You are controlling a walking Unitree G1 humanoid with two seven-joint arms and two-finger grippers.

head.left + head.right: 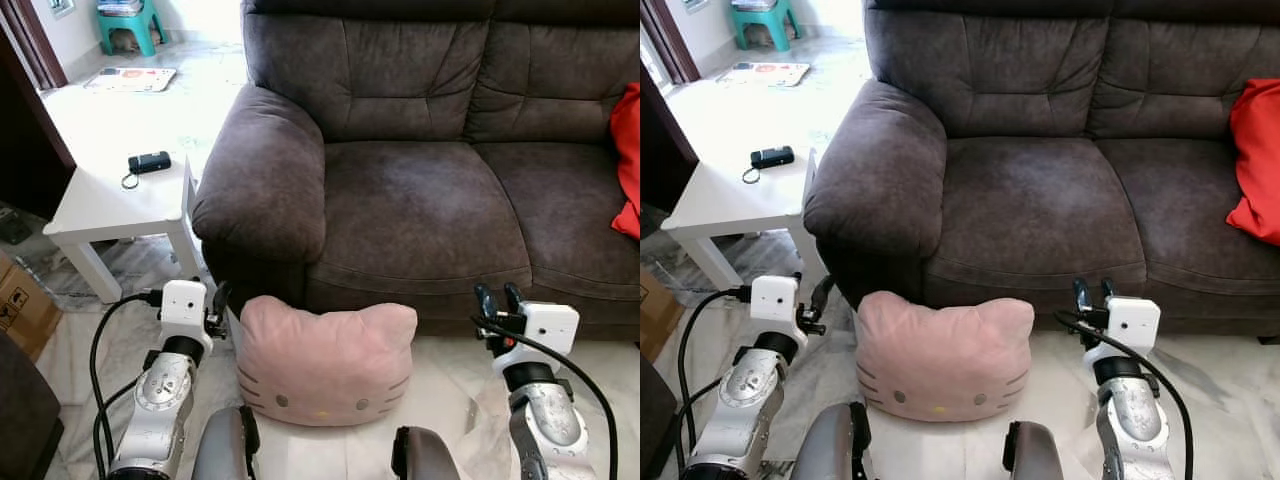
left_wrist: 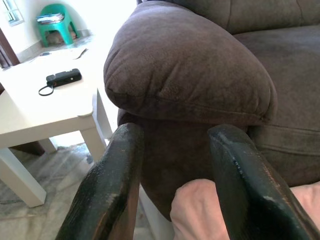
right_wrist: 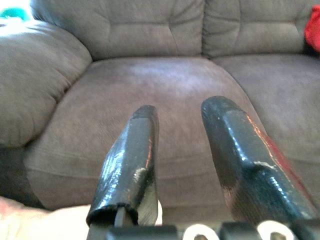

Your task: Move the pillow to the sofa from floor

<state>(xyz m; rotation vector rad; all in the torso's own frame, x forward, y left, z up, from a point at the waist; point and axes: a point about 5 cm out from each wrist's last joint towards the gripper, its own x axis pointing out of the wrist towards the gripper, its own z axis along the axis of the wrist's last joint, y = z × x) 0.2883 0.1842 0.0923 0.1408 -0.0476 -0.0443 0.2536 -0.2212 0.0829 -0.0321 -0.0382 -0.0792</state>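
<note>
A pink cat-face pillow (image 1: 325,362) stands on the floor against the front of the dark brown sofa (image 1: 420,200), below its left armrest. My left gripper (image 1: 218,298) hovers just left of the pillow's upper corner, open, with nothing between its fingers (image 2: 114,190); the pillow's edge (image 2: 195,210) shows between them in the left wrist view. My right gripper (image 1: 498,296) is held to the right of the pillow, apart from it, pointing at the sofa seat (image 3: 165,85). It is open and empty.
A red cushion (image 1: 628,150) lies at the sofa's right end. A white side table (image 1: 100,205) with a black device (image 1: 148,162) stands left of the armrest. A cardboard box (image 1: 20,300) sits far left; a green stool (image 1: 130,25) is far back.
</note>
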